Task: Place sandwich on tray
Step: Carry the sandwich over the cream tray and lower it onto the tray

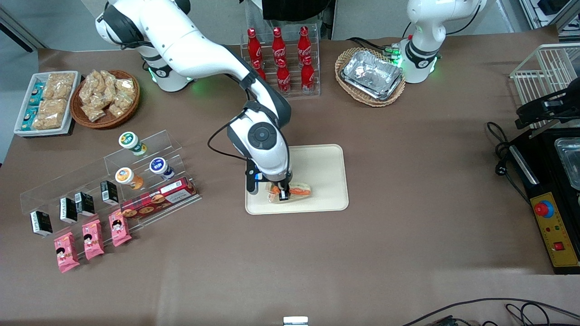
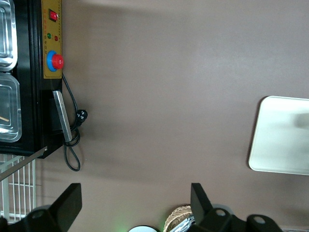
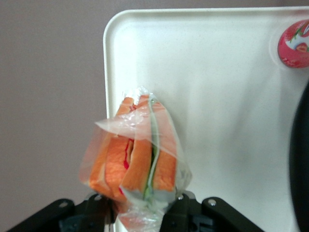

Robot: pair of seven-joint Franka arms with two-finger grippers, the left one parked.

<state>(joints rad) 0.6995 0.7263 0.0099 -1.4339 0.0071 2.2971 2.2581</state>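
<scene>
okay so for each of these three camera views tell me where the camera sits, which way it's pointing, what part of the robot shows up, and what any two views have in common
Front view: high, facing the robots; shows the table, both arms, and the gripper over the tray.
Left wrist view: on the parked arm, looking down at bare table; its own fingers show.
Right wrist view: on the working arm, looking down past its fingers at the sandwich they hold.
Shared: all three show the tray; front and right wrist show the sandwich.

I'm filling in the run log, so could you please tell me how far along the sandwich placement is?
Nearly done. The transfer isn't complete yet: the sandwich is over the tray, at the edge nearest the front camera. In hand: the tool is shut on the sandwich's plastic wrap, as the wrist view shows. Whether the sandwich already rests on the tray surface is unclear. Left: opening the fingers and lifting away.
</scene>
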